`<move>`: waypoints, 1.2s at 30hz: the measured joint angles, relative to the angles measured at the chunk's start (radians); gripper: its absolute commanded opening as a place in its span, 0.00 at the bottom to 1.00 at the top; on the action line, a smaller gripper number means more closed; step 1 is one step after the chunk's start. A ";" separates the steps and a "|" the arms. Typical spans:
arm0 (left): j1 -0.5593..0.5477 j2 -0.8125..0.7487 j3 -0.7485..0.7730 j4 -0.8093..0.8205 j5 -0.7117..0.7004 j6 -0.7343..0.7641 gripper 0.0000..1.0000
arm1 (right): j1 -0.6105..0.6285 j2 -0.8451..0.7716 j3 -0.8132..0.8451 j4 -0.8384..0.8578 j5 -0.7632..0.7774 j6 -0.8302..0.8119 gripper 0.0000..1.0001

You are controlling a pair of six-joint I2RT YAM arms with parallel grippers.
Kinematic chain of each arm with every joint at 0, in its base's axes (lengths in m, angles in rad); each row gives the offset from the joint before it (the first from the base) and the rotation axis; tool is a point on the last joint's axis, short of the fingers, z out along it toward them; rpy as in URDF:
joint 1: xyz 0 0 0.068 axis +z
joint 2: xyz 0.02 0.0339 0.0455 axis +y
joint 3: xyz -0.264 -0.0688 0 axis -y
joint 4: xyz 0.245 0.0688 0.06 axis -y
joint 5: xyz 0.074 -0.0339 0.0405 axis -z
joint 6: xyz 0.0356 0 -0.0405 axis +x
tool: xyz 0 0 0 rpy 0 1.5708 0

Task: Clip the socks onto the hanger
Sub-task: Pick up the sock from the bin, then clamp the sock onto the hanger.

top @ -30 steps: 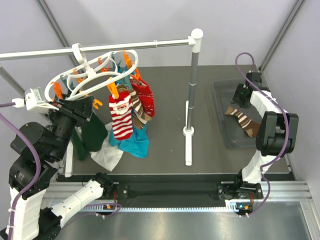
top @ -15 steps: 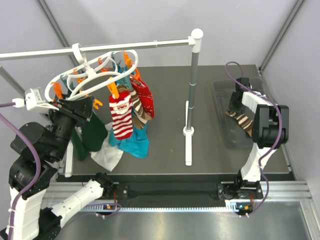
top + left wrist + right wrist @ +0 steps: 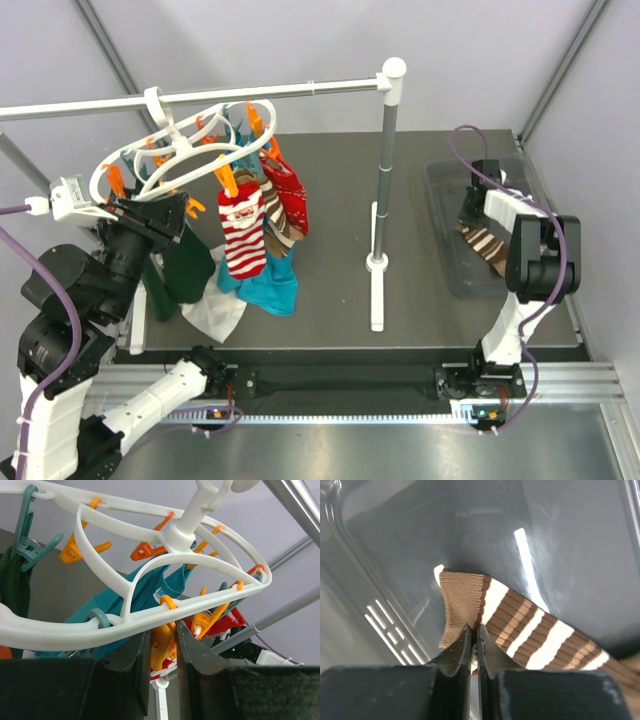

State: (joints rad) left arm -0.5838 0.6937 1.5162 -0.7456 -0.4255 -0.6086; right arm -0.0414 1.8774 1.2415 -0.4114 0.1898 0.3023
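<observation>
Where the grey bin (image 3: 447,275) sits along the right edge of the table, toward the far right corner, the right gripper (image 3: 474,629) is down inside it. Its jaws are pinched almost together on the ribbed cuff of a brown sock (image 3: 530,630) with cream stripes. The cuff stands folded up between the fingertips, while the rest of that sock lies on the bin floor, trailing toward the near edge. Over the far left part of the table the hanger (image 3: 125,625) hangs by its hook from the white rail (image 3: 300,88). The left gripper (image 3: 162,632) is raised to the ring on the side nearest the left edge, its jaws set narrow with an orange clothespin (image 3: 162,650) gripped between them just under the ring. Three more socks hang from pins on the ring's right side: a red sock (image 3: 242,235) with white stripes in front, a second red sock (image 3: 290,195) behind it, and a second brown sock (image 3: 276,228) partly hidden between them. A teal garment (image 3: 268,285) and a dark green cloth (image 3: 185,265) hang below the ring, and a white cloth (image 3: 215,315) shows beneath them near the near edge. The upright post (image 3: 385,180) stands at mid-table.
</observation>
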 measured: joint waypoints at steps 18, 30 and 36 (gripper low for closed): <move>0.000 -0.004 -0.008 0.004 0.022 -0.029 0.00 | 0.527 -0.915 -0.075 -0.293 0.029 0.090 0.00; 0.000 -0.017 -0.009 0.006 0.043 -0.081 0.00 | 0.890 -1.054 -0.013 -0.368 -0.319 0.101 0.00; 0.000 -0.018 -0.009 0.006 0.072 -0.115 0.00 | 1.277 -0.774 0.144 -0.280 -0.312 0.099 0.00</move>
State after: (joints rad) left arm -0.5838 0.6758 1.5070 -0.7399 -0.3531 -0.7238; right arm 1.2358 1.1034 1.3857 -0.6918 -0.1226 0.4011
